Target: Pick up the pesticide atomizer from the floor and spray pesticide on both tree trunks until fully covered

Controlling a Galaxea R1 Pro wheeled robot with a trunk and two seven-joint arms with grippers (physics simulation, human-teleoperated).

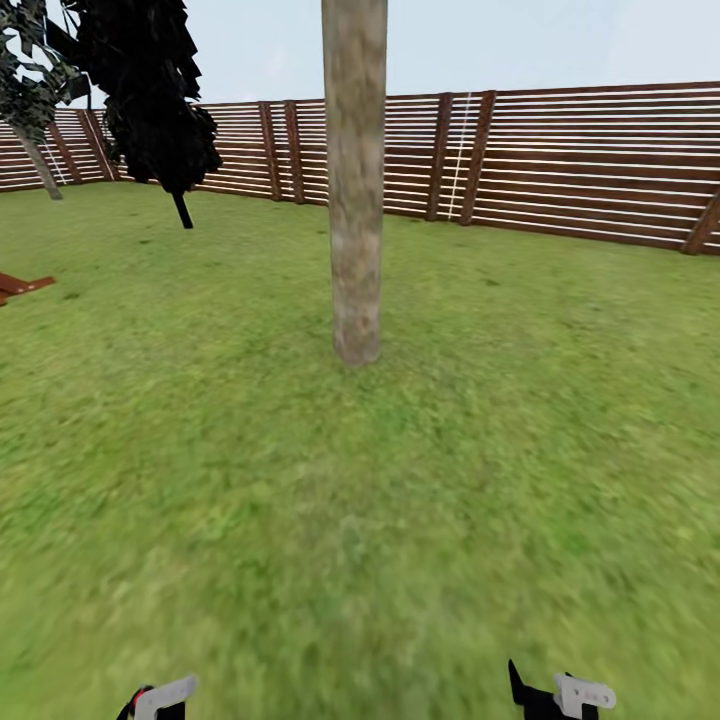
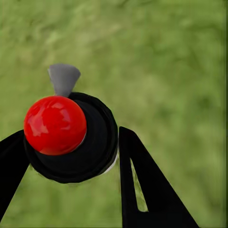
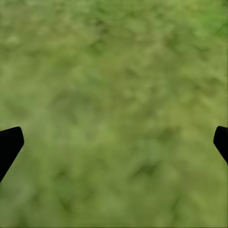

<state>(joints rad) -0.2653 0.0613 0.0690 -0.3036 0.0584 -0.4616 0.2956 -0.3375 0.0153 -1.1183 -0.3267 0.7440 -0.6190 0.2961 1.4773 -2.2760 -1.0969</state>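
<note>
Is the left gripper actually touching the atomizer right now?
Touching. In the left wrist view the left gripper has its black fingers pressed against both sides of the atomizer, with no gap visible.

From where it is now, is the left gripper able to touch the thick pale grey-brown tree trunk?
Probably not: the left gripper, shut on the red-topped black atomizer, sits low and near, with open lawn before the trunk.

Red-capped pesticide atomizer [image 2: 71, 137] between the left gripper's [image 2: 71, 156] black fingers [image 2: 142, 185], above grass [image 2: 166, 61].

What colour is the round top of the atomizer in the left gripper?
Glossy red, on the black atomizer; the left wrist view shows it best.
</note>
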